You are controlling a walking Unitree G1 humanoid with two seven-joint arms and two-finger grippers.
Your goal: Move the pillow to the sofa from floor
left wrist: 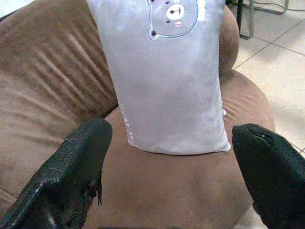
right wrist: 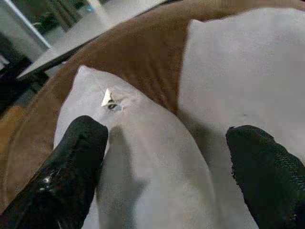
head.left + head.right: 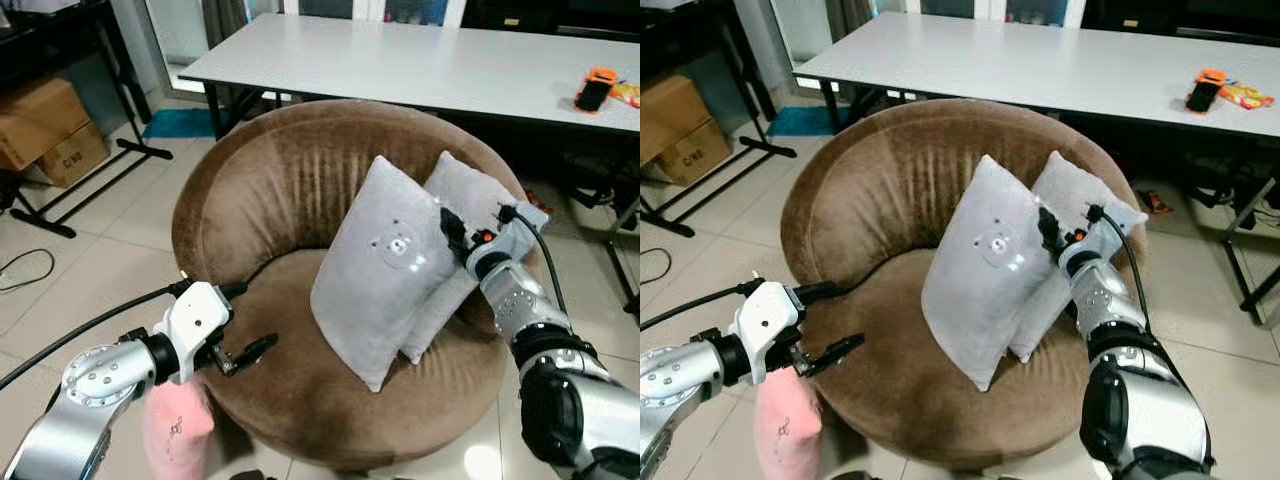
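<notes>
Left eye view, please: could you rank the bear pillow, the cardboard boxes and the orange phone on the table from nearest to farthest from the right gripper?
1. Bear pillow: standing on the sofa seat, right at the right gripper.
2. Orange phone: on the white table, behind the sofa, to the robot's right.
3. Cardboard boxes: on the floor, far left.

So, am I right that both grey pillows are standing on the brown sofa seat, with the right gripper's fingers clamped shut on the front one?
Not quite: both grey pillows do stand on the brown sofa, but the right gripper has its fingers spread open around the front pillow's edge, not clamped shut, as the right wrist view shows.
</notes>
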